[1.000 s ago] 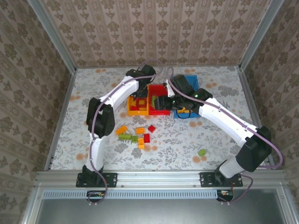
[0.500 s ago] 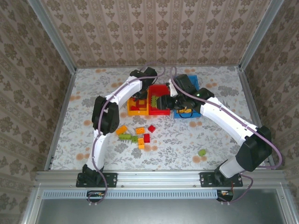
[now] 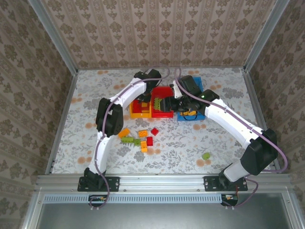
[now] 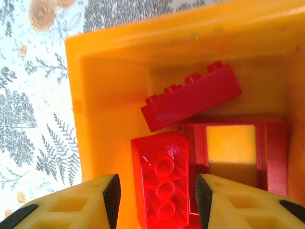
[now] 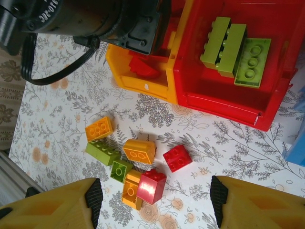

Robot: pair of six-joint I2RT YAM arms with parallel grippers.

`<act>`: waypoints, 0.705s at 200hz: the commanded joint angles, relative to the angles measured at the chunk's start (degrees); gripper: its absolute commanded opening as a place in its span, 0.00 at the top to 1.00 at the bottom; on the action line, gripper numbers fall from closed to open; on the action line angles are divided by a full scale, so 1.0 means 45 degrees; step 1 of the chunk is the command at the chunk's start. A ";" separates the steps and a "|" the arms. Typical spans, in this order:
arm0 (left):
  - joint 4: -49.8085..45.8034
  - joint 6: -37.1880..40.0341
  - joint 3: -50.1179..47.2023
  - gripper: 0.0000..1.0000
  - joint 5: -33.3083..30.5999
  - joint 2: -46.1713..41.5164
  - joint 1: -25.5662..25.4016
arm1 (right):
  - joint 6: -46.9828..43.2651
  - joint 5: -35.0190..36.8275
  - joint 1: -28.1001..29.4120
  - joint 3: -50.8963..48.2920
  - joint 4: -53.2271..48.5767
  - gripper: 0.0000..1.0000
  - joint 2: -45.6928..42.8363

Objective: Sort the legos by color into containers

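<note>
Floral table point(image 3: 190, 143) (containers point(image 5: 224, 105), loose legos point(image 5: 177, 157))

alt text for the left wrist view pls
Close look down into a yellow-orange bin holding three red legos: a long studded brick, a square open frame, and a brick on its side showing its hollow underside. The left gripper is open, its yellow fingers at the bottom edge either side of that last brick.

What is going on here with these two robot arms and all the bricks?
Two arms are sorting toy bricks into bins. The left pincer hangs open over the orange bin, where red bricks lie. The right pincer is open and empty near the red bin, which holds green bricks. Other loose bricks wait on the table.
</note>
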 commanded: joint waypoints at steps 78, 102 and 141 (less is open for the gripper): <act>0.0434 -0.1910 -0.3695 0.52 0.0358 -0.5927 -0.0561 | -0.2787 0.1000 0.1924 -0.1887 0.0179 0.34 -0.0975; 0.1284 -0.2687 -0.7099 0.52 0.0901 -0.9012 -0.0419 | -0.3881 0.1589 0.3621 -0.1756 0.0225 0.30 -0.0051; 0.1706 -0.3846 -1.1821 0.50 0.1599 -1.3859 -0.0414 | -0.4860 0.3029 0.4865 -0.0317 -0.0671 0.24 0.2478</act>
